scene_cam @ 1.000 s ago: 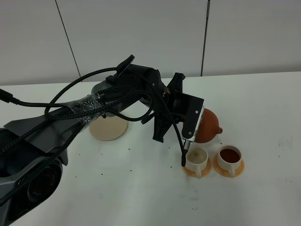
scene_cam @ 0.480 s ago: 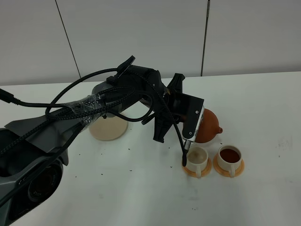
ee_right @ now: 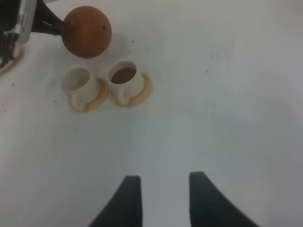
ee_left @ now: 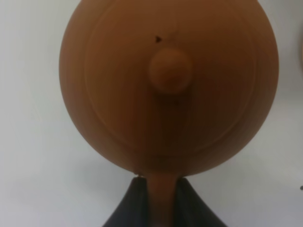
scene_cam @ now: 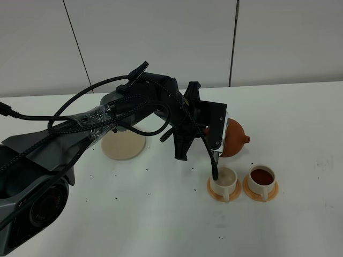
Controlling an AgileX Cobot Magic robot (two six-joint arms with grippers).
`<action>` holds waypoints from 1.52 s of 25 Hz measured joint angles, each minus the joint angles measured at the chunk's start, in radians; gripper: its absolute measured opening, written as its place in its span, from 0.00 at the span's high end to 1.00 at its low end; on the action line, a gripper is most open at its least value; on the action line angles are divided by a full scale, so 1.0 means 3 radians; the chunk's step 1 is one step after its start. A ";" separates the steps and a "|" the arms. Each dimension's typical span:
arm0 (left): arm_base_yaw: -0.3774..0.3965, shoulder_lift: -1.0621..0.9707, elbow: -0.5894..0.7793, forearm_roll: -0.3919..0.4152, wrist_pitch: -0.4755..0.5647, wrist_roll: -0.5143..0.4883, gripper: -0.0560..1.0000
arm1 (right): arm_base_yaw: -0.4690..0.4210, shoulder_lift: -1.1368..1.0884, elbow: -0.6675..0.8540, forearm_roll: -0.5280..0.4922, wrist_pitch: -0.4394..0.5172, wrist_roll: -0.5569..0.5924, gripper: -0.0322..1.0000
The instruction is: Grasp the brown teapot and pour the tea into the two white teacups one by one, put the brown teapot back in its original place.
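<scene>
The brown teapot [scene_cam: 235, 138] hangs above the table just behind the two white teacups, its spout toward the right. My left gripper [ee_left: 160, 189] is shut on its loop handle, and the knobbed lid [ee_left: 170, 70] faces the left wrist camera. The right teacup [scene_cam: 262, 177] holds dark brown tea. The left teacup [scene_cam: 224, 178] looks pale inside. Each stands on an orange saucer [scene_cam: 251, 190]. The cream coaster [scene_cam: 124, 145] lies bare at the left, partly behind the arm. My right gripper [ee_right: 163, 198] stands open over bare table, well short of both teacups [ee_right: 125, 75].
The left arm with its cable bundle [scene_cam: 96, 120] stretches from the lower left across the middle of the white table [scene_cam: 161, 214]. Small dark specks dot the tabletop around the cups. A grey wall runs behind the table's far edge.
The teapot has risen a little and tipped back, so its spout points less downward. The left arm's wrist moved slightly up and left with it.
</scene>
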 joint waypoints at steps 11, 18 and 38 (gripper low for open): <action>0.0000 0.0000 0.0000 -0.0035 0.0000 -0.0152 0.79 | 0.0000 0.0000 0.0000 0.0000 0.0000 0.0000 0.73; 0.0000 0.0000 0.0000 -0.0083 0.0003 -0.0036 0.79 | 0.0000 0.0000 0.0000 0.0000 0.0000 0.0000 0.73; 0.0012 0.0011 -0.0076 -0.0128 0.0184 0.0681 0.79 | 0.0000 0.0000 0.0000 0.0000 0.0000 0.0000 0.73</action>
